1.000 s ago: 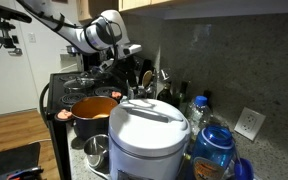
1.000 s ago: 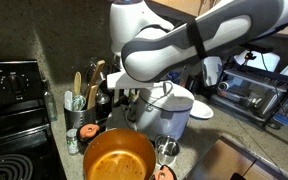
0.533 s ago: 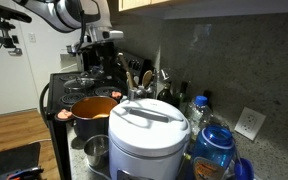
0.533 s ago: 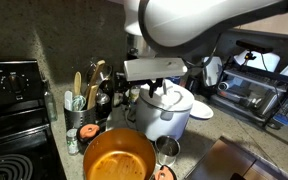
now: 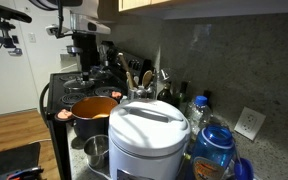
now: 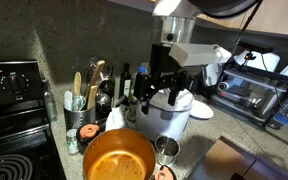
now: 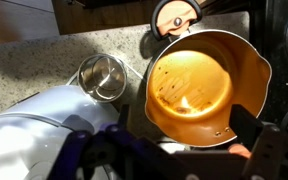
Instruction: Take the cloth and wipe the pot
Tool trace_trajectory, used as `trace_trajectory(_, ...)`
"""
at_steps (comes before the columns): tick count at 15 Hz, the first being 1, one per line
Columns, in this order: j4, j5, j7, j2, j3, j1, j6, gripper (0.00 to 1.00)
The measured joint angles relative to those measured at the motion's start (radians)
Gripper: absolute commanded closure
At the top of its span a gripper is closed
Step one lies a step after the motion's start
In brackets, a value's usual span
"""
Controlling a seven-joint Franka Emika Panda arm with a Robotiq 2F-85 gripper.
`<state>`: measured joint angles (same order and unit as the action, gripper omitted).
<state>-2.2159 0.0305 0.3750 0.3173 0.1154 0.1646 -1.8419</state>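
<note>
The wide dark pot (image 5: pixel 92 110) stands on the counter beside the stove, empty, with an orange inside. It also shows in an exterior view (image 6: pixel 118 158) and fills the wrist view (image 7: pixel 194 85). A pale pink side handle (image 6: pixel 114 118) sticks out at its back. My gripper (image 6: pixel 162 86) hangs high above the counter behind the pot, over the rice cooker's edge. Its black fingers are spread apart and empty (image 7: pixel 181 138). It sits near the top in an exterior view (image 5: pixel 81 45). A white cloth lies crumpled beside the rice cooker.
A big white rice cooker (image 6: pixel 174 115) stands right next to the pot, with a small shiny steel pot (image 6: pixel 167 150) in front of it. Utensils in a holder (image 6: pixel 89 90) and bottles line the back wall. A black stove (image 6: pixel 14 110) lies beside the pot, and a toaster oven (image 6: pixel 256 92) beyond.
The arm has risen and turned. The gripper now hangs higher, and more of the rice cooker and counter shows. The pot has not moved.
</note>
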Motion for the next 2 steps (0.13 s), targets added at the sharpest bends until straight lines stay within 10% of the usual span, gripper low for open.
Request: trace_trajectory(2,-0.017,0.000,-0.016,0.016,0.000,-0.001,0.003,0.00)
